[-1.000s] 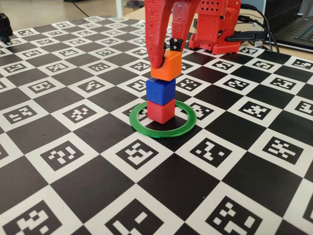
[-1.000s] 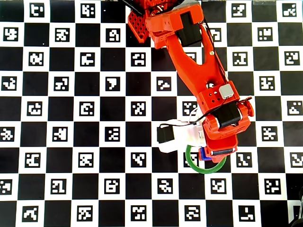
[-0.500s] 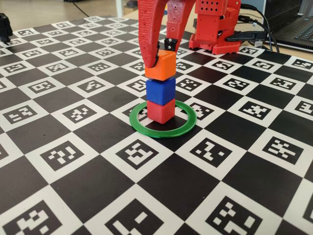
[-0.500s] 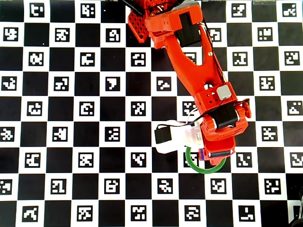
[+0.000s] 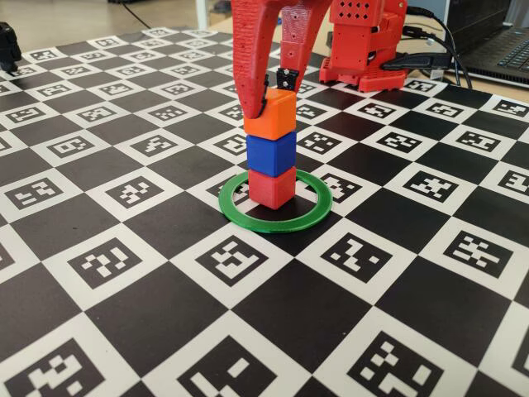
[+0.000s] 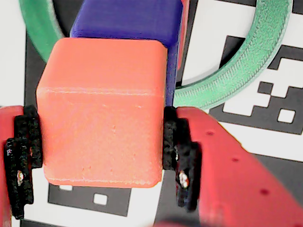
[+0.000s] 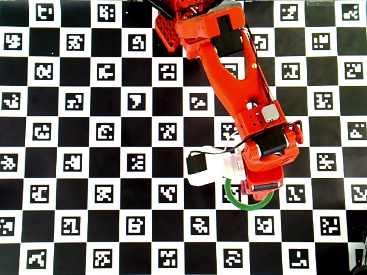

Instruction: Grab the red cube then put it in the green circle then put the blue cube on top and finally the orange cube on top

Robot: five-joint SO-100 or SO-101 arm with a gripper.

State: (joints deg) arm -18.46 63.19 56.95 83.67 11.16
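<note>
Three cubes stacked inside the green circle (image 5: 275, 201) on the checkered board (image 5: 124, 273): the red cube (image 5: 272, 186) sits at the bottom within the ring, the blue cube (image 5: 271, 152) rests on it, and the orange cube (image 5: 269, 114) is on top. The gripper (image 5: 271, 89) comes down from above, its jaws clamped on the orange cube's left and right sides. In the wrist view the black pads (image 6: 21, 161) press both flanks of the orange cube (image 6: 102, 111), with the blue cube (image 6: 128, 21) just beyond. From overhead, the arm (image 7: 241, 97) covers the stack; only part of the ring (image 7: 248, 205) shows.
</note>
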